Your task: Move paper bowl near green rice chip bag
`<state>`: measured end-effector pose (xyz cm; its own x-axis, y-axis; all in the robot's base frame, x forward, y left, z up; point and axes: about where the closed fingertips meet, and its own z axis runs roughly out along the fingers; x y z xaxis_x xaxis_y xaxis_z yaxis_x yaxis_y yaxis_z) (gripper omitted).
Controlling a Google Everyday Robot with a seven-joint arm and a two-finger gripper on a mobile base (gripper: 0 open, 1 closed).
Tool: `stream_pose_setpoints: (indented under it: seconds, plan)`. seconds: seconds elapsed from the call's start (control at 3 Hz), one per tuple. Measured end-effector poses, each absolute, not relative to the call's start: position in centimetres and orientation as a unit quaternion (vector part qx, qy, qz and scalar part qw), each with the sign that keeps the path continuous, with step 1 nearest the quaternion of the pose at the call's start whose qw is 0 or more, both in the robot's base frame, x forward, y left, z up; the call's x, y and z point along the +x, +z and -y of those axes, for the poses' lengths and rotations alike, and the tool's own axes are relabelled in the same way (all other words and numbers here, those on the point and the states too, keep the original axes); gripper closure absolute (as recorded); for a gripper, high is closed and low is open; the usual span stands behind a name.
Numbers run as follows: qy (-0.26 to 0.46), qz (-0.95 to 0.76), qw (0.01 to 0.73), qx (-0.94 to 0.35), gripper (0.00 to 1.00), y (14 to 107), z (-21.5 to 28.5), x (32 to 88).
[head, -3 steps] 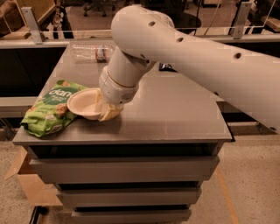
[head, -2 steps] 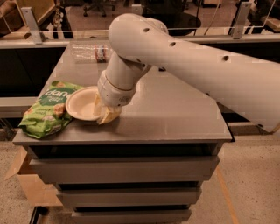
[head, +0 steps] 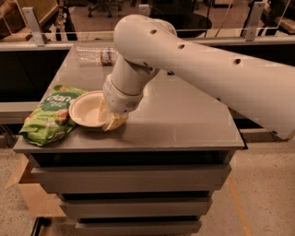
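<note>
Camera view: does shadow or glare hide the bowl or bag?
Camera view: warm, dim light; mild sheen on the table, no glare; the arm shades the gripper at the right rim of the paper bowl; green rice chip bag evenly lit.

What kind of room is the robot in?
Probably an office or lab: a gray drawer cabinet, office chairs behind, a cardboard box on the floor. The gripper is at the paper bowl.

The paper bowl (head: pixel 87 109), round, cream and shallow, sits upright near the table's (head: pixel 184 115) front-left corner, its left rim touching the green rice chip bag (head: pixel 50 115). The crinkled bag lies flat at that corner, white lettering up. The gripper (head: pixel 110 119) is at the bowl's right rim.
</note>
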<state>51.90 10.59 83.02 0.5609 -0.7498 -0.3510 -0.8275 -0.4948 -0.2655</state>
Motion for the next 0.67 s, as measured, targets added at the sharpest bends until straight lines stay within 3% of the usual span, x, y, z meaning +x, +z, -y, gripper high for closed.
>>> stream_pose_setpoints:
  seconds: [0.67]
  plan:
    - [0.094,-0.457,0.204,-0.861,0.13,83.04,-10.73,51.73]
